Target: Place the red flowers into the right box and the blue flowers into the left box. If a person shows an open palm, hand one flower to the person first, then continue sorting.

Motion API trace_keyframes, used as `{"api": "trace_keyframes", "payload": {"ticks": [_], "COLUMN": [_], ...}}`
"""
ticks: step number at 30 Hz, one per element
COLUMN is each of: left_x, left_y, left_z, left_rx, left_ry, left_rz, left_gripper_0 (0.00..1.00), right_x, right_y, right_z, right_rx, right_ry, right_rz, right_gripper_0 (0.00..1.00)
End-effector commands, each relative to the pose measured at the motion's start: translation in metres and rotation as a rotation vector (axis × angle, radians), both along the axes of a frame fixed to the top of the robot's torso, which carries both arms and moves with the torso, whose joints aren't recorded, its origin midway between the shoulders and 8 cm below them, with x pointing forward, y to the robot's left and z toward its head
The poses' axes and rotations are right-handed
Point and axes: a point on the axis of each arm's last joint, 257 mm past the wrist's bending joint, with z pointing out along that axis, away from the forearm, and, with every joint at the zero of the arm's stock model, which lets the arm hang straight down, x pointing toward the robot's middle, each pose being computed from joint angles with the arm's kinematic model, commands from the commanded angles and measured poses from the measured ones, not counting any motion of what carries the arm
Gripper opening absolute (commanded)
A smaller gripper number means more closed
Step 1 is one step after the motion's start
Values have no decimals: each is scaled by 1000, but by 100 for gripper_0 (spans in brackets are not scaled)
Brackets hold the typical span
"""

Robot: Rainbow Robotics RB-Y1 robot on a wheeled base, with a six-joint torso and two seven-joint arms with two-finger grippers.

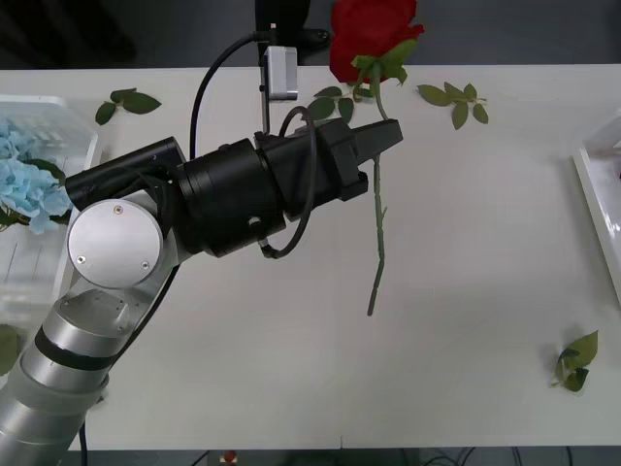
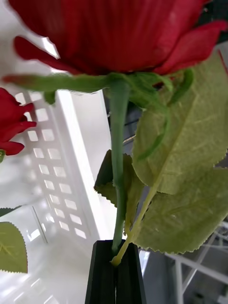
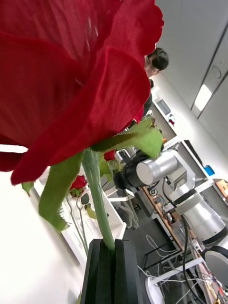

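Over the middle of the white table (image 1: 291, 369) the left gripper (image 1: 386, 134) is clamped on a red rose (image 1: 372, 37), black fingers (image 3: 114, 270) pinching the green stem just below the bloom. The flower rides above the table's far edge, its stem hanging down past the fingers. Off to the robot's left, the left box (image 1: 58, 116) sits at the table's edge with pale blue flowers (image 1: 29, 180) lying inside. The right box (image 1: 597, 209) shows its white rim at the opposite edge. Loose leaf sprigs (image 1: 454, 99) dot the tabletop. Over at the right box, the right gripper (image 2: 115, 270) is shut on another rose stem (image 2: 118, 156), bloom up, beside the tray's perforated white wall (image 2: 52, 166). One more red rose (image 2: 12, 126) lies in that tray.
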Motion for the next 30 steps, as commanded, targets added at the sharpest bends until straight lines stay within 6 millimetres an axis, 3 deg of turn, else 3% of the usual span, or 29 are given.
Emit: {"api": "trace_keyframes", "payload": {"ticks": [1,10,14,21,23,24,25,30], "left_x": [0,10,19,32,33,33,34,33], "left_y": [4,10,14,19,19,19,19,17], "left_z": [-4,-3,9,27,30,30,33,35], "left_rx": [41,65,31,3,-4,-5,-6,-8], "left_ry": [-1,-10,-39,-133,-143,-149,-164,-182], "left_rz": [-31,-29,17,98,106,109,116,117], "left_gripper_0": [0,0,0,0,0,0,0,0], "right_x": [8,11,17,26,28,28,29,31], "right_y": [3,20,29,43,43,43,43,42], "right_z": [0,-53,-72,-85,-84,-85,-85,-76], "right_rx": [-37,31,52,71,67,67,65,51], "right_ry": [29,71,72,61,55,54,54,51], "right_rz": [36,57,75,101,108,109,111,122], "right_gripper_0": [0,0,0,0,48,85,98,100]}}
